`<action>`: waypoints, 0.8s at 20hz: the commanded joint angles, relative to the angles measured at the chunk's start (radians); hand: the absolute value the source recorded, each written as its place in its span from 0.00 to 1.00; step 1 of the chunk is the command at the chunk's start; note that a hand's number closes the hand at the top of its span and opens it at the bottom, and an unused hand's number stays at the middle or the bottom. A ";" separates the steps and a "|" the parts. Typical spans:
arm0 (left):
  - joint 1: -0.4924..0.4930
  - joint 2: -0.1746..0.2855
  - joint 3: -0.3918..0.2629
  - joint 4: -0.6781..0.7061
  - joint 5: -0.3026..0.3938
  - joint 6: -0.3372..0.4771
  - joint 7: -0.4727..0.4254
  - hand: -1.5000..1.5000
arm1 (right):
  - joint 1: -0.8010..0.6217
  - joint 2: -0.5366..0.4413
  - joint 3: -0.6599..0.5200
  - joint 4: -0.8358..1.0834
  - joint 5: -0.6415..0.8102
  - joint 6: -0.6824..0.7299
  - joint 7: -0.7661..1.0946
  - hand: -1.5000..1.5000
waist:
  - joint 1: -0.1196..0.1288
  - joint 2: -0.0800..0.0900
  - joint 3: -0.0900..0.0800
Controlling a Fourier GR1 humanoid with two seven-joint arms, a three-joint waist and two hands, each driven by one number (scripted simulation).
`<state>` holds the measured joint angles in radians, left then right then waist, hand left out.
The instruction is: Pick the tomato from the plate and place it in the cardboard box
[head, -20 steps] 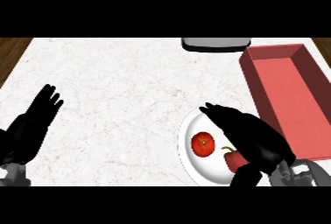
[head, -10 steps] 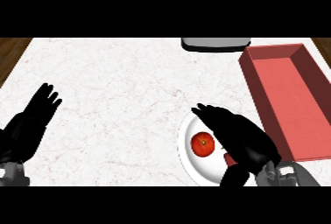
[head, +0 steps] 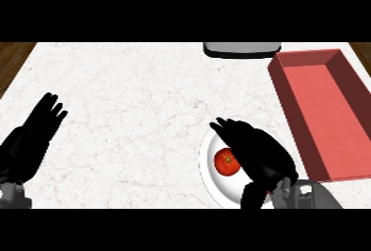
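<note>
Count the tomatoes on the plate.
1. The tomato lies on the left part of the white plate, just left of the right hand. That hand covers the plate's right part, so another could be hidden there.

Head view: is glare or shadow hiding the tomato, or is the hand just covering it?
Head view: no glare or strong shadow on the tomato; it shows plain red against the white plate. The right hand overlaps its right edge and hides much of the plate. Light across the counter looks even.
</note>
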<state>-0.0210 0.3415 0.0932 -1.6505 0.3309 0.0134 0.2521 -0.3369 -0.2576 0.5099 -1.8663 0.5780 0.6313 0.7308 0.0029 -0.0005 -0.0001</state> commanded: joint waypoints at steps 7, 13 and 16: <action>-0.019 -0.064 -0.002 0.011 -0.069 -0.011 0.011 0.50 | 0.012 0.070 -0.024 0.081 0.126 0.042 -0.034 0.00 | -0.002 0.000 0.000; 0.075 -0.048 0.052 -0.107 -0.030 -0.071 0.059 0.50 | 0.063 0.092 -0.019 0.058 0.178 0.071 -0.036 0.00 | 0.001 -0.001 0.000; 0.039 -0.079 0.046 -0.052 -0.072 -0.063 0.022 0.50 | 0.016 0.143 -0.044 0.110 0.188 0.103 -0.038 0.00 | 0.000 0.000 0.000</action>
<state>0.0095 0.2755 0.1290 -1.6912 0.2749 -0.0335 0.2785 -0.3131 -0.1584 0.4756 -1.7780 0.7390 0.7037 0.6861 0.0027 -0.0006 0.0000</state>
